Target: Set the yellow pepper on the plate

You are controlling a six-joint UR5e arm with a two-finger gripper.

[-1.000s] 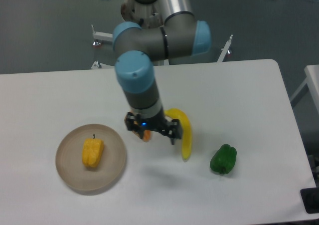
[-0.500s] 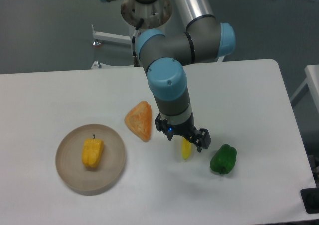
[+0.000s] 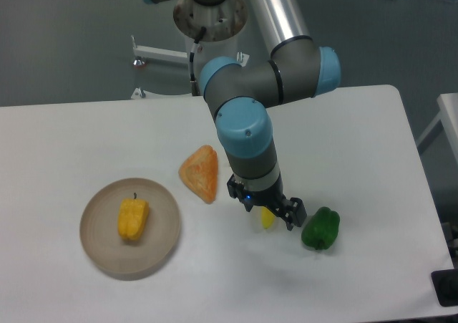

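Note:
The yellow pepper, small and lobed with a dark stem, lies on the round beige plate at the left of the table. My gripper hangs well to the right of the plate, over a yellow banana of which only the tip shows. Its fingers are spread apart and hold nothing.
An orange triangular wedge lies between the plate and the gripper. A green pepper sits just right of the gripper. The arm's links rise behind toward the table's far edge. The table's right edge is well away from the green pepper's side.
The gripper swung from beside the plate to the right, uncovering the orange wedge and covering most of the banana. The yellow pepper stayed on the plate.

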